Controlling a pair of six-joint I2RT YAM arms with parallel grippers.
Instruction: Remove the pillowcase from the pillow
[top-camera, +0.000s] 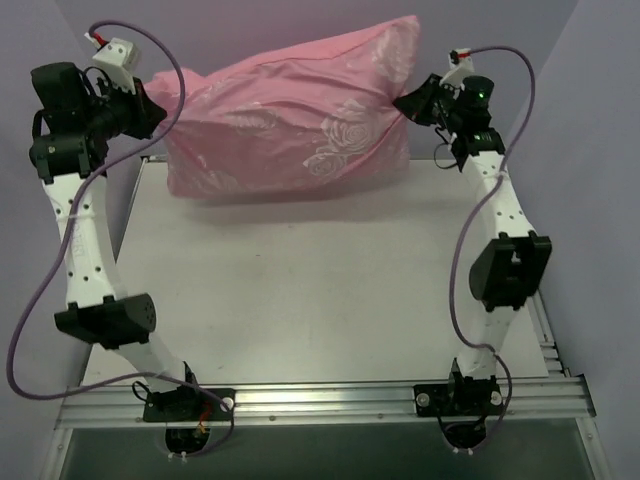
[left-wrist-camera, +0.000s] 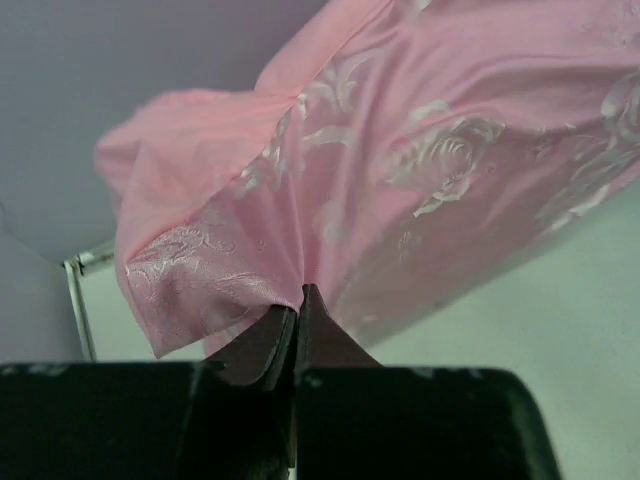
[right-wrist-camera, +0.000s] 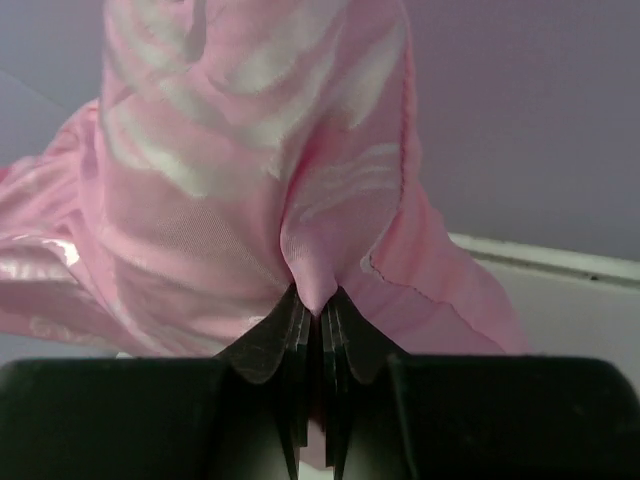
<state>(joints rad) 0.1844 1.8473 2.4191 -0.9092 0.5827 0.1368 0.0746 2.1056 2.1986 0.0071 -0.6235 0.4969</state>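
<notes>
Pinches a fold at the left end of the pillowcase (left-wrist-camera: 400, 180) with the left gripper (left-wrist-camera: 298, 305), jaws pressed together on cloth. Pinches the right end likewise with the right gripper (right-wrist-camera: 318, 305), pink fabric bunched between closed jaws. Stretches left to right over the far end of the table (top-camera: 300, 290), one arm at each end, neither nearer. Hides the pillow wholly inside; probably calls for finding the open end first. Shows no brand, label or readable writing.

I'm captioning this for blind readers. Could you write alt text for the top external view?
A plump pink rose-patterned pillowcase is held by opposite ends at the far edge of a white table. The left gripper and right gripper are shut on its fabric.
</notes>
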